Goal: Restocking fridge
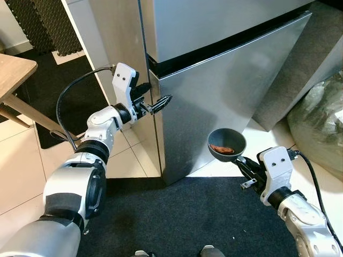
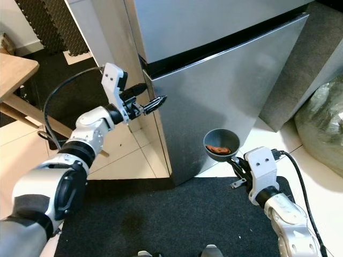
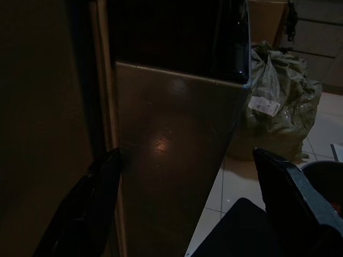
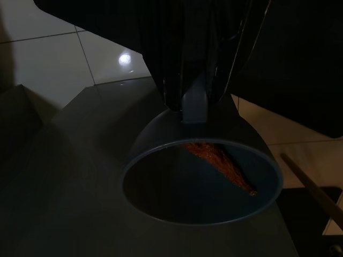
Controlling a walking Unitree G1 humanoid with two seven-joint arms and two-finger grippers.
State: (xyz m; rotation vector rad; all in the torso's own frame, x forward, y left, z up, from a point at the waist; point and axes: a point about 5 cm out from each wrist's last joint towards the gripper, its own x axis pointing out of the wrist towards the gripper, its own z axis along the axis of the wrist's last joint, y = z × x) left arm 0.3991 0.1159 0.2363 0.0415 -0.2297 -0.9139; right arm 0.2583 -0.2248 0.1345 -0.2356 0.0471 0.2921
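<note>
The silver fridge stands shut in front of me, with its upper door (image 1: 214,21) above the lower door (image 1: 225,101). My left gripper (image 1: 161,103) is open at the lower door's top left corner, by the dark gap between the doors; its fingers (image 3: 91,203) spread wide in the left wrist view. My right gripper (image 1: 245,165) is shut on the short handle of a dark grey bowl (image 1: 227,144), held low before the lower door. An orange-red piece of food (image 4: 220,163) lies inside the bowl.
A wooden table (image 1: 13,75) stands at the far left. A dark mat (image 1: 187,214) covers the floor at the fridge's foot. A bulky green sack (image 1: 316,128) sits on the tiles to the right, beside a grey panel (image 1: 300,69).
</note>
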